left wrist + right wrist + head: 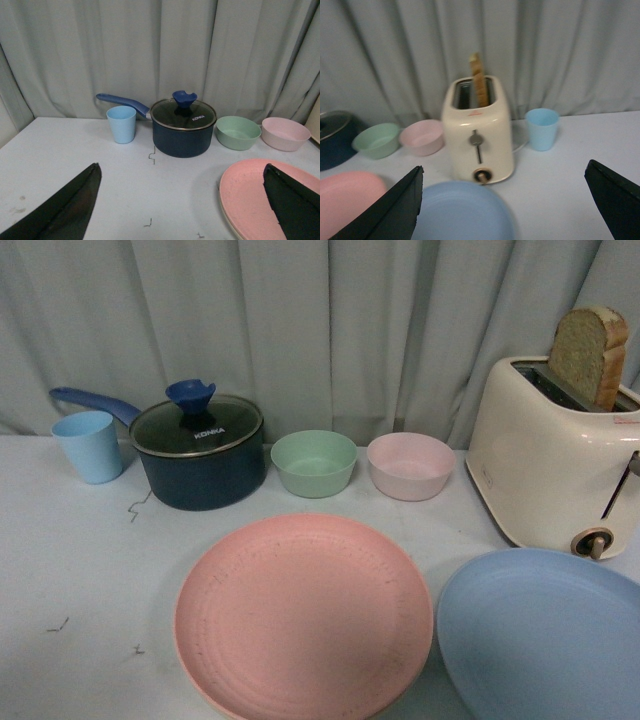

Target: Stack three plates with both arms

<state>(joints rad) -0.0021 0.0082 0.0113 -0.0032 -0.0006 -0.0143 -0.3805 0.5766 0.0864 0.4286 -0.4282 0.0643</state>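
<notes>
The pink plate [303, 614] lies at the table's front centre. In the left wrist view [255, 200] a cream-beige plate's rim [223, 212] shows just under it, so the pink one rests on the cream one. The light blue plate [545, 633] lies to the right, beside the pink one, in front of the toaster; it also shows in the right wrist view [462, 212]. My left gripper [182, 167] is open and empty, with one finger [295, 205] over the pink plate. My right gripper [505, 166] is open and empty, above the blue plate's near side. Neither arm shows in the front view.
At the back stand a light blue cup [89, 446], a dark blue lidded pot [200, 453] with a long handle, a green bowl [314, 462] and a pink bowl [410, 465]. A cream toaster [555, 460] holding bread stands at the right. A second blue cup [542, 128] stands beyond it.
</notes>
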